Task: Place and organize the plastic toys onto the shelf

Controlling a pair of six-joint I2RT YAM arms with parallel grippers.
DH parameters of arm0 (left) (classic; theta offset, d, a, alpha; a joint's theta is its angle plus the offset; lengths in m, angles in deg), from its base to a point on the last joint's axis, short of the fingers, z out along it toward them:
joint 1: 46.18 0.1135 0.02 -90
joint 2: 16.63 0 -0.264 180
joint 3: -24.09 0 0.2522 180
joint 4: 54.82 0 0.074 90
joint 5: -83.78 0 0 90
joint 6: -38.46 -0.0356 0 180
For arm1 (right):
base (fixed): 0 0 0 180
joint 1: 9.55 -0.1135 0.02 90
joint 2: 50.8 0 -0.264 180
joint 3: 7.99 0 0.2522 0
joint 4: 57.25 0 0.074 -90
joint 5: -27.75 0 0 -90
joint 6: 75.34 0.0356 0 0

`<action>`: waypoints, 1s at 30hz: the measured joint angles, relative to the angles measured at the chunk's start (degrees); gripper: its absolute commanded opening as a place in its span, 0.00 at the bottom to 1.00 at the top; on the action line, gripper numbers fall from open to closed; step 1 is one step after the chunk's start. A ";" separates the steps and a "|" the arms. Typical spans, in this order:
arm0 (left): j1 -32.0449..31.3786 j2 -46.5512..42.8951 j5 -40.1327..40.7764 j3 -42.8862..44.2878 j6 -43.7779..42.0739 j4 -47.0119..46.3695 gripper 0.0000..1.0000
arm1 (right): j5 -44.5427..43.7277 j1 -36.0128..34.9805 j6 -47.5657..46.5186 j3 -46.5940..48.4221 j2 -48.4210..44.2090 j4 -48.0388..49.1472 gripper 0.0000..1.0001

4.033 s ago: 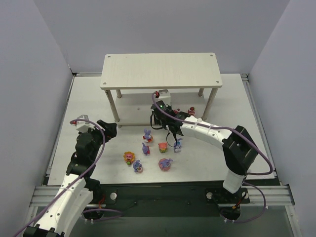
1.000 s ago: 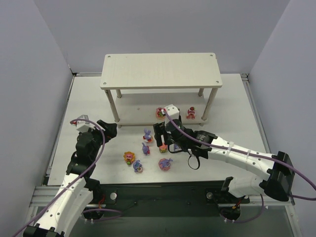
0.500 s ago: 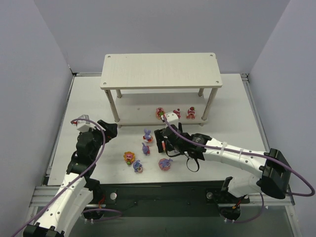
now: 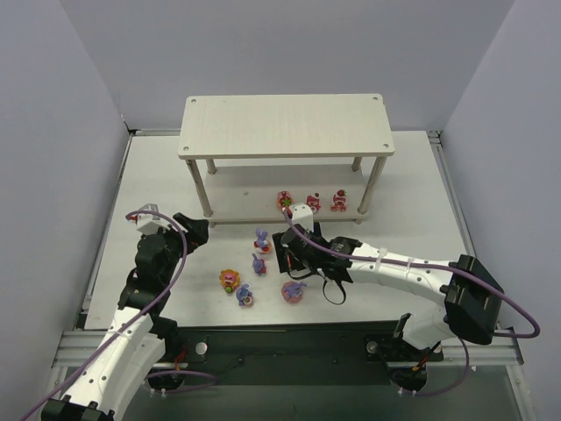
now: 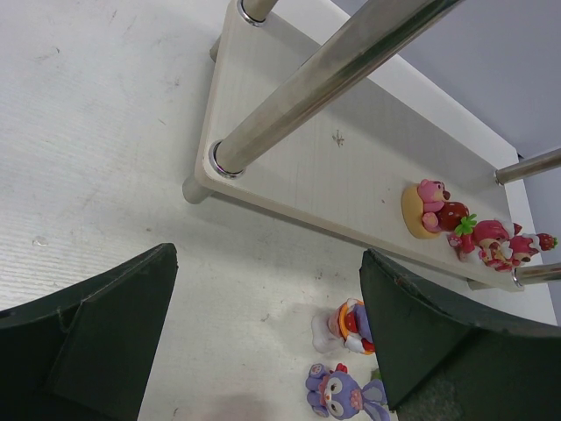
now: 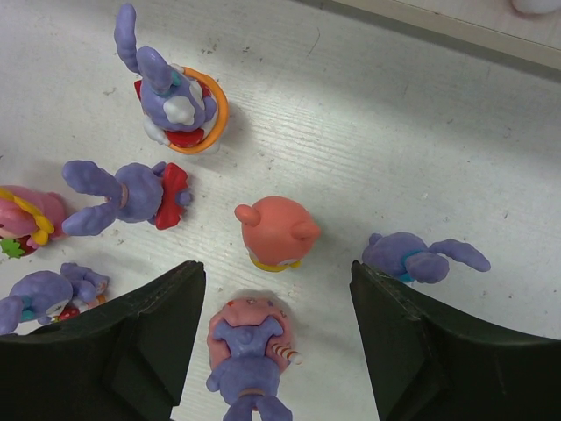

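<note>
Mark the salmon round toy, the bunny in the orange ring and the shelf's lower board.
salmon round toy [image 6: 276,230], right wrist view, its back.
bunny in the orange ring [image 6: 163,84], right wrist view, its head.
shelf's lower board [image 5: 351,184], left wrist view, bare wood.

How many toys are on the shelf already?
3, lined up on the shelf, lower board, near its right end: left one, middle one, right one. The top board may hide others.

We saw three red-pink figurines [image 4: 313,201] upright in a row on the lower tier of the pale two-tier shelf [image 4: 285,124], with five purple bunnies [image 6: 166,92] and two round toys [image 6: 276,231] clustered just before it.
</note>
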 measured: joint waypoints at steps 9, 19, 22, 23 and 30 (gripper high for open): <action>0.00 0.00 0.00 0.00 0.00 0.00 0.95 | 0.04 0.00 1.40 0.09 3.02 0.02 0.67; 0.00 -0.09 -0.02 0.00 0.00 0.00 0.95 | 0.11 0.00 2.93 0.15 5.05 -0.15 0.66; 0.00 -0.17 -0.02 0.00 0.02 0.00 0.95 | 0.11 0.00 2.93 0.15 5.03 -0.15 0.66; 0.00 -0.17 -0.02 0.00 0.04 0.00 0.95 | 0.13 0.00 2.93 0.15 5.03 -0.13 0.66; 0.00 -0.52 -0.11 0.00 0.20 0.04 0.95 | 0.20 -0.02 2.93 0.68 5.38 -0.11 0.65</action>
